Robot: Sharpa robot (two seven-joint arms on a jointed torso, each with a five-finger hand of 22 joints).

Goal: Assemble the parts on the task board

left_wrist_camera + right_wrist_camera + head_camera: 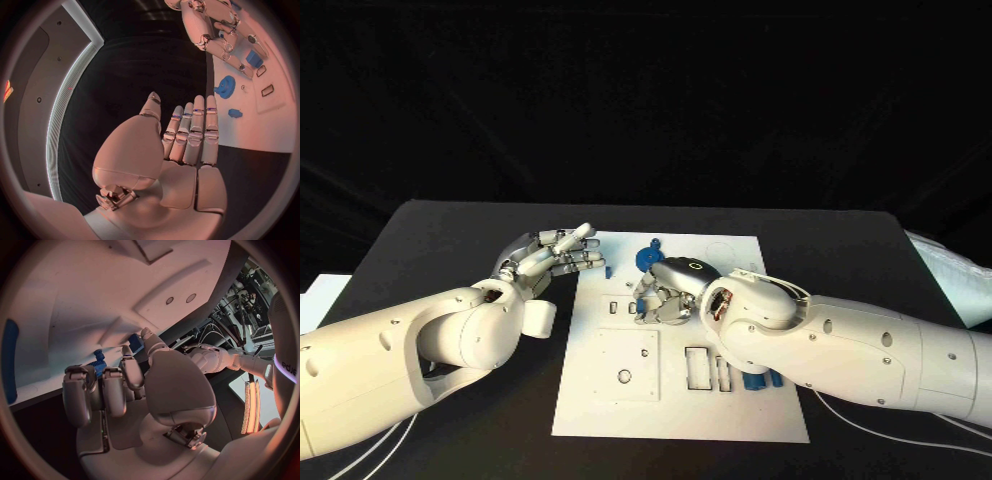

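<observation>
The left hand (557, 254) is hovering flat and holding nothing, staying clear just beside the task board (678, 420). The blue gear (648, 259) is sitting between both hands. The right hand (668, 296) is curling down on the board. Its wrist view is showing a small blue part (97, 365) at its fingertips; whether pinched, I cannot tell.

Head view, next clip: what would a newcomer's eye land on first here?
The white task board stands out on the black table, with the right hand bent over its middle, fingers curled down onto the board; whether it holds a part cannot be told. The left hand hovers open off the board's left edge, fingers straight. A blue gear lies at the far end of the board, just beyond the right hand.
</observation>
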